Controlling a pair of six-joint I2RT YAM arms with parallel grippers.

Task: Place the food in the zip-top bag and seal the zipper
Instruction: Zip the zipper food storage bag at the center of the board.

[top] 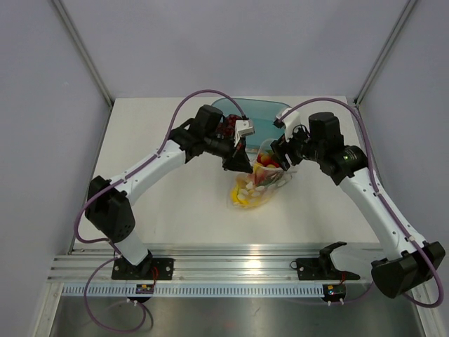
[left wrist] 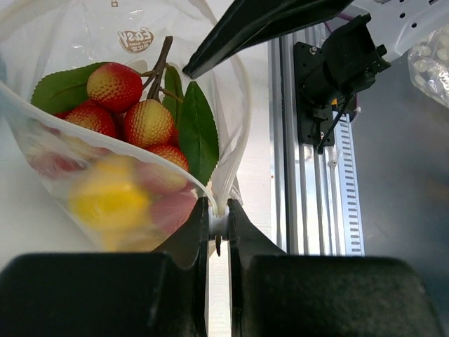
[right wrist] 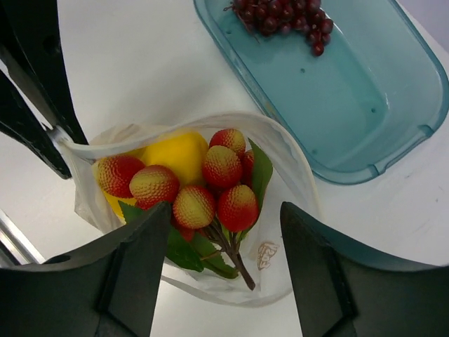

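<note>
we see the bag (top: pixel 254 188) lying open-mouthed, lychees (right wrist: pixel 222 166) and a yellow fruit (right wrist: pixel 175 156) inside it. our left gripper (left wrist: pixel 218 226) pinches the zipper (left wrist: pixel 219 210) at the bag's rim; our right gripper (right wrist: pixel 224 210) hangs spread above the bag. beyond the bag, the tray (right wrist: pixel 393 144) holds dark grapes (right wrist: pixel 280 14).

1. Left wrist cam: the food (left wrist: pixel 109 200) low in the zip-top bag (left wrist: pixel 42 133) is just yellow and pink blur behind the plastic. I can't name the pieces.
2. Same cam: the bag runs off the top and left edges.
3. The zipper (left wrist: pixel 228 172) disappears between my left gripper (left wrist: pixel 219 210) fingers where they pinch it.
4. Right wrist cam: the teal tray (right wrist: pixel 365 119) and the dark red berries (right wrist: pixel 280 17) in it are cut off at the top edge.
5. Overhead: both arms cover the tray's near rim, and the bagged fruit is too small for me to sort out.
</note>
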